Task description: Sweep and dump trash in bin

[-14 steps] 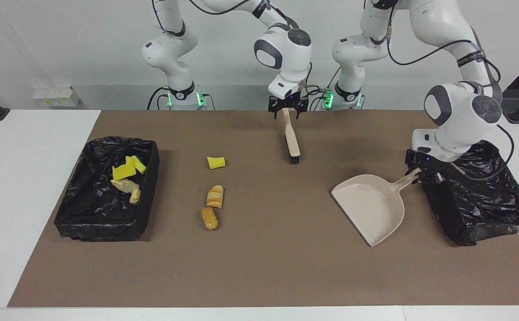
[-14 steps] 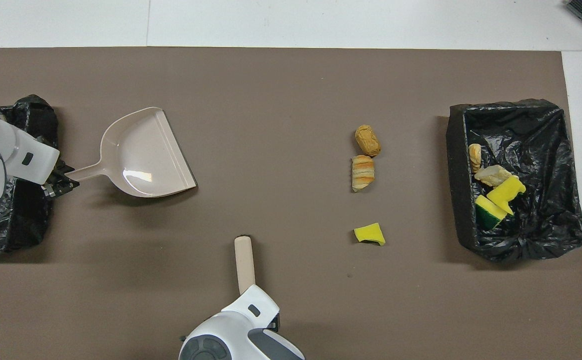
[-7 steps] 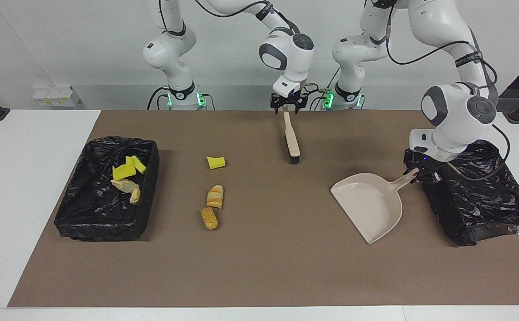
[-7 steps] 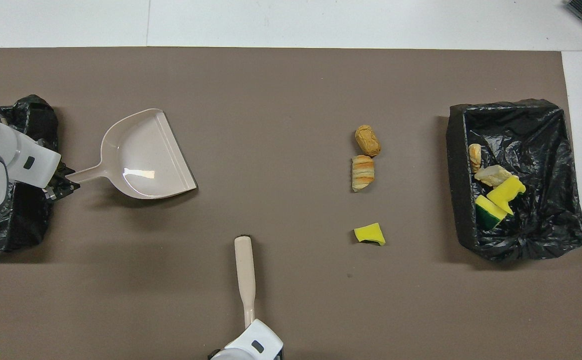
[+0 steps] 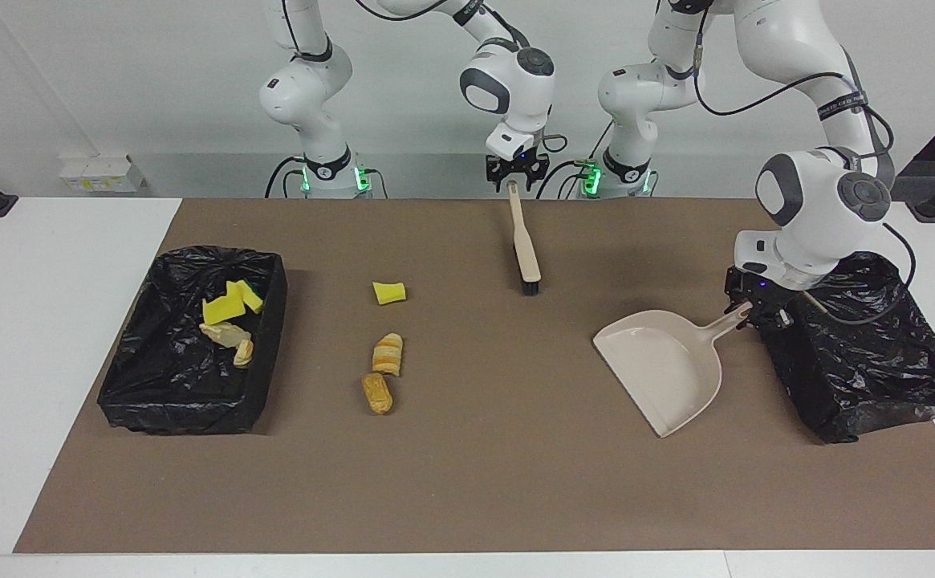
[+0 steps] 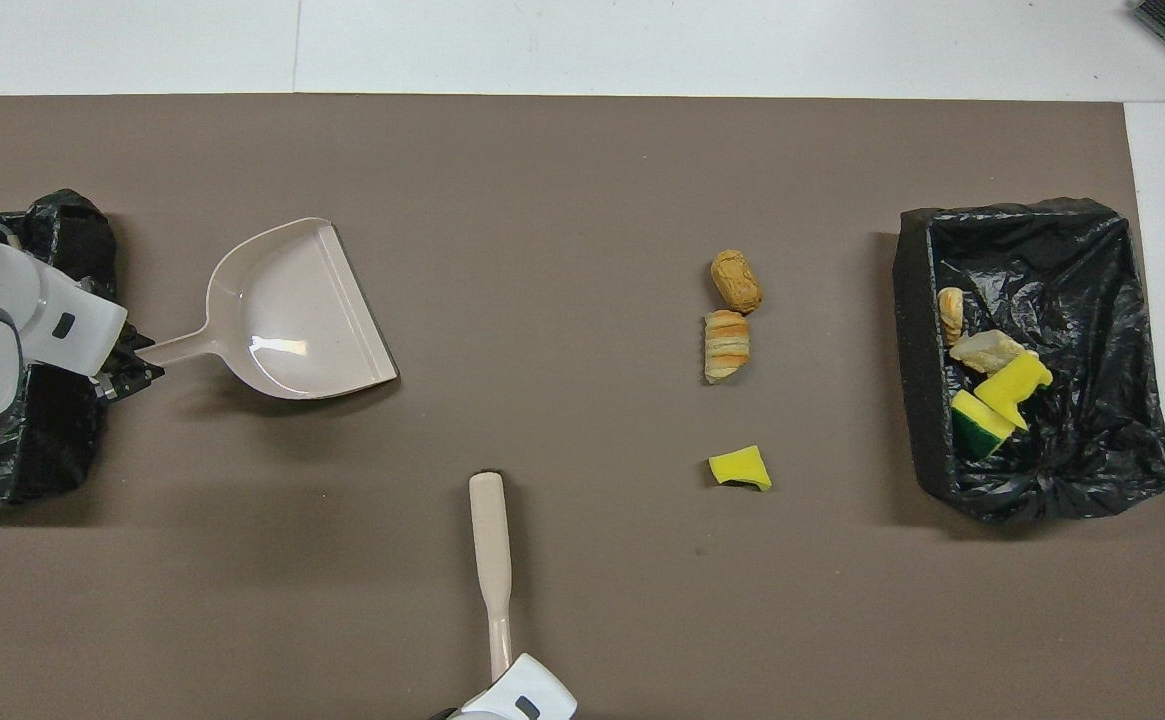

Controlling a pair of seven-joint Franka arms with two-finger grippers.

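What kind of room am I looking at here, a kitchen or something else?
Most likely a robotics lab: two white robot arms bolted at a white table covered by a brown mat, with staged clutter, a beige plastic dustpan and black-lined bins.

- three yellow sponge chunks [image 5: 389, 293], one on the mat, two in the bin at frame left;
- four pastry-like pieces [image 5: 388, 354], two on the mat, two binned;
- two black-lined bins [image 5: 136, 391];
- one dustpan [image 5: 664, 369];
- one brush [image 5: 524, 247];
- two robot arms [image 5: 816, 205]
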